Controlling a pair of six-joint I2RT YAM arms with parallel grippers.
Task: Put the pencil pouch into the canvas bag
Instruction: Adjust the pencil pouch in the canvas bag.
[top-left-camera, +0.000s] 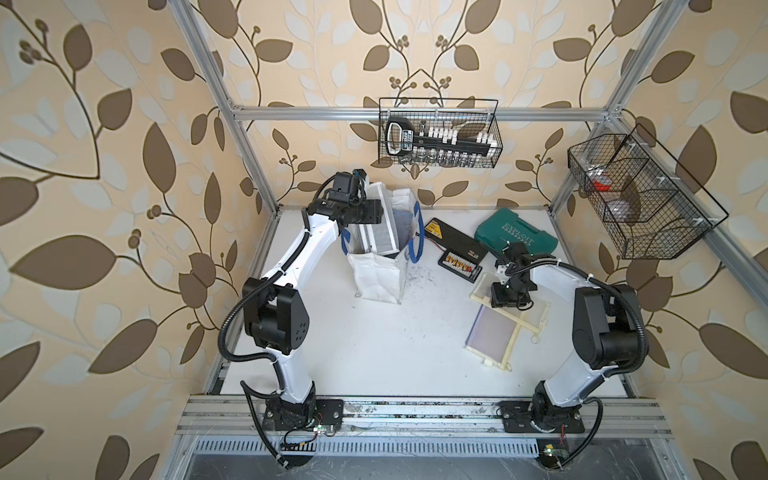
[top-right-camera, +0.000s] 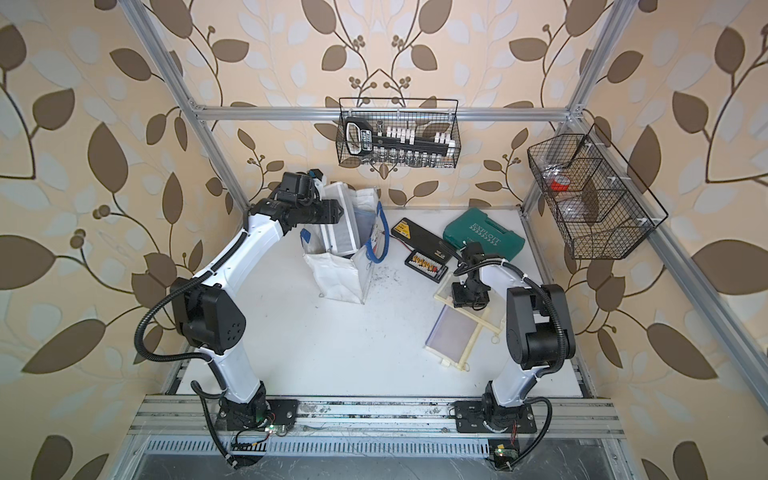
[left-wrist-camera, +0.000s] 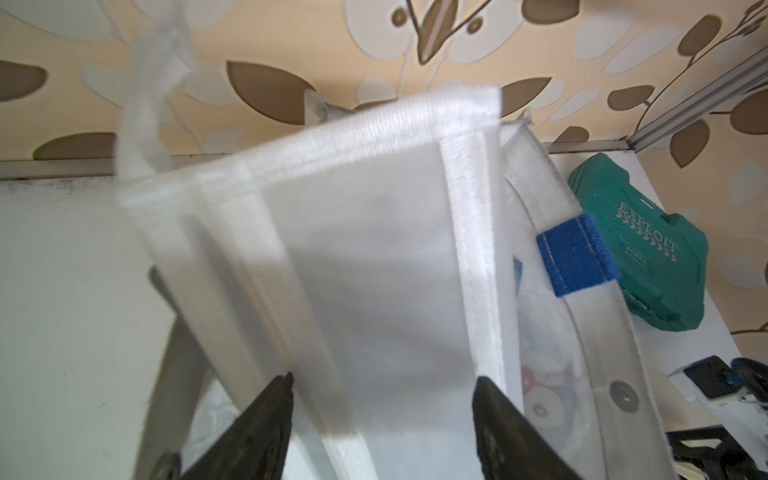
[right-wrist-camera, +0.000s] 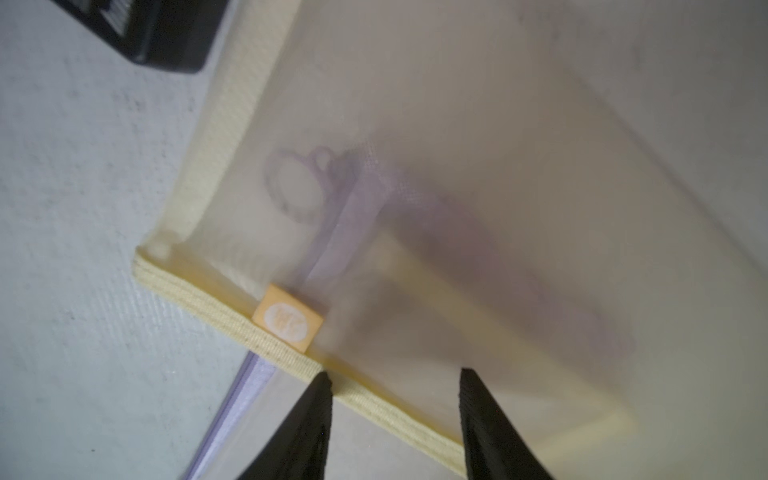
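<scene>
The white canvas bag (top-left-camera: 376, 278) (top-right-camera: 336, 278) with blue strap handles (left-wrist-camera: 575, 257) stands upright at the back left of the table. A white mesh pencil pouch (top-left-camera: 380, 226) (left-wrist-camera: 374, 249) stands on end in its mouth, sticking out above the rim. My left gripper (left-wrist-camera: 382, 395) hovers over it, open, with the pouch between and beyond the spread fingers. A yellow mesh pouch (top-left-camera: 482, 289) (right-wrist-camera: 415, 208) lies on the table partly over a purple one (top-left-camera: 492, 332). My right gripper (right-wrist-camera: 392, 386) is low over the yellow pouch, open, with the pouch's woven edge between its fingers.
A green tool case (top-left-camera: 515, 235) (left-wrist-camera: 648, 249), a black case (top-left-camera: 451, 239) and a small bit holder (top-left-camera: 459, 264) lie behind the pouches. Wire baskets hang on the back rail (top-left-camera: 440, 133) and the right rail (top-left-camera: 640, 199). Dark specks dot the table beside the bag.
</scene>
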